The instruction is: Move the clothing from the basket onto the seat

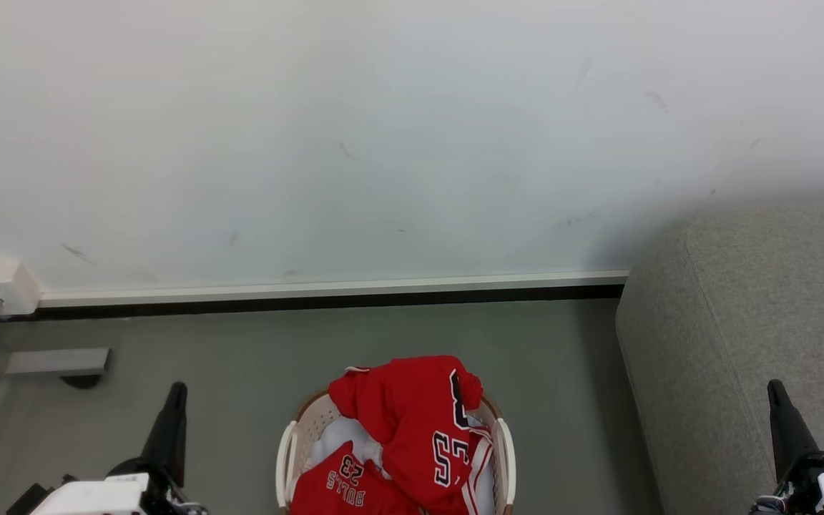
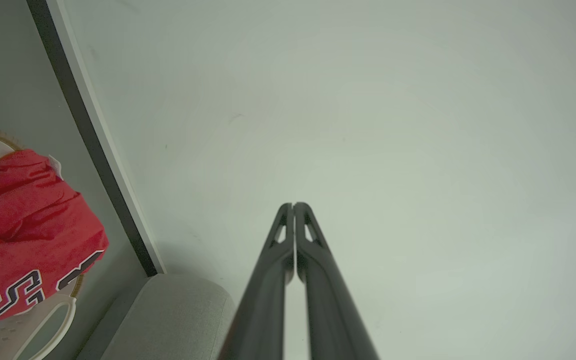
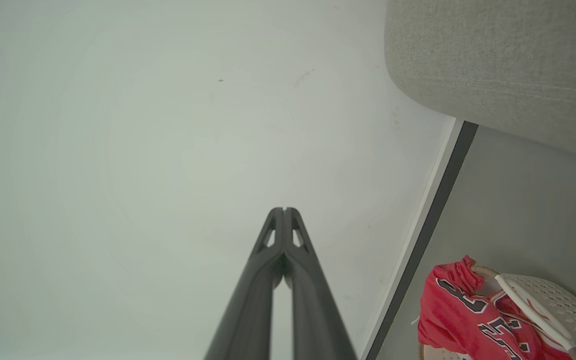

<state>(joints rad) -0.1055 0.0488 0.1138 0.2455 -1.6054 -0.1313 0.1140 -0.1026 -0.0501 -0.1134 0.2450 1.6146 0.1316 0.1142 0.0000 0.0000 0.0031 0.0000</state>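
1. The basket runs off the head view's bottom edge.
2. The clothing hides part of the basket's far rim and most of its inside.
3. The seat is cut by the right edge.

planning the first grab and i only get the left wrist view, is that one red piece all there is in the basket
Observer: No. In the head view a second red piece with BULLS lettering lies in the basket, nearer the robot than the draped red jersey.
Operator: which side is the seat on from there
Observer: The grey seat stands to the basket's right, with a strip of floor between them.
Operator: and is the right hand free
Observer: Yes. In its own wrist view the right hand is shut on nothing, its fingers together and pointing at the wall.
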